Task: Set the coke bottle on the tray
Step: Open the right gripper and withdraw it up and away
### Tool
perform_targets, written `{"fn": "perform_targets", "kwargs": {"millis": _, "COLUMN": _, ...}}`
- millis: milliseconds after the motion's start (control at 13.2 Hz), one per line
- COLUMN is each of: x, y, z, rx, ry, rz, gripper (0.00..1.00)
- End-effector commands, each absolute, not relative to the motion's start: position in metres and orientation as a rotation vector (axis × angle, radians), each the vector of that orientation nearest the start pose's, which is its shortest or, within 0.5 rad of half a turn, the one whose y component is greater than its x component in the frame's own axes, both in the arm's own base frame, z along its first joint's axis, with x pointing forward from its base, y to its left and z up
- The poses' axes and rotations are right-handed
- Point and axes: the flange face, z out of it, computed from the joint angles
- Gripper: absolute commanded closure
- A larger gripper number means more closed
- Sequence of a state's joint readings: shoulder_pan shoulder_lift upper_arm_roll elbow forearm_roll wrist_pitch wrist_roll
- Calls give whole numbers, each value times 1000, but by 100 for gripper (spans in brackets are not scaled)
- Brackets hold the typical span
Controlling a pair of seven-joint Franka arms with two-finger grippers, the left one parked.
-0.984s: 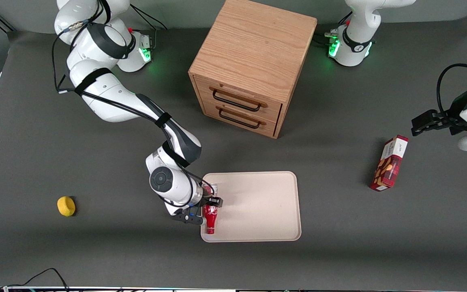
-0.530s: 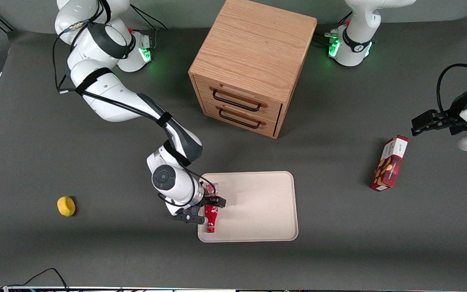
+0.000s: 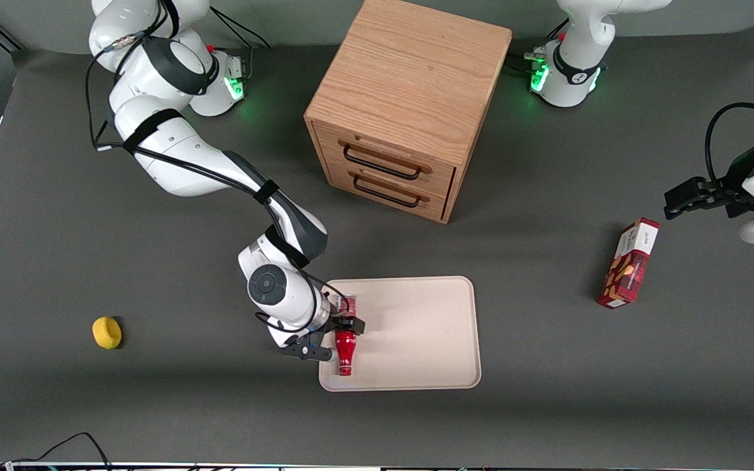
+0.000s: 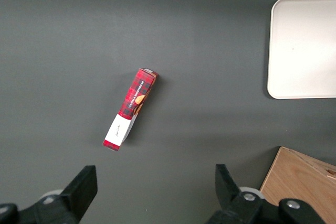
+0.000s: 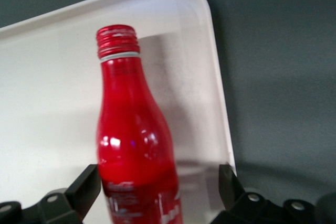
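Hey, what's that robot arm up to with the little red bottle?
The working arm's gripper is over the end of the cream tray nearest that arm, with the red coke bottle between its spread fingers, which do not appear to touch it. The bottle appears to rest on the tray, close to its rim, so the placing looks nearly done. A wooden drawer cabinet, a red snack box and a small yellow object sit untouched elsewhere on the table.

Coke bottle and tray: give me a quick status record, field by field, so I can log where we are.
coke bottle: lying on the tray, cap toward the front camera
tray: cream, on the table, nearer the front camera than the drawer cabinet
gripper: at the tray's edge toward the working arm's end, fingers spread either side of the bottle, not touching it
snack box: toward the parked arm's end
yellow object: toward the working arm's end
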State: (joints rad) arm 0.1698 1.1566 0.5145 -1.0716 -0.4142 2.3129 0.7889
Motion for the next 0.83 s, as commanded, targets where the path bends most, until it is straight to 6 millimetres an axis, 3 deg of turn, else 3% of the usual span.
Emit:
{"fn": "perform_targets", "kwargs": {"millis": 0, "x": 703, "y": 367, "z": 182, "rx": -2926, "ry": 228, "rz": -161, "gripper": 0}}
{"fn": "perform_targets", "kwargs": {"millis": 151, "x": 702, "y": 367, "z": 194, "rx": -2943, "ry": 223, "rz": -142, "gripper": 0}}
{"fn": "perform_targets", "kwargs": {"millis": 530, "x": 703, "y": 373, "z": 249, "rx": -2938, "ry": 203, "rz": -172, "gripper": 0}}
{"fn": "perform_targets", "kwargs": {"millis": 757, "x": 699, "y": 374, "z": 308, "rx": -2964, "ry": 180, "rz": -188, "gripper": 0}}
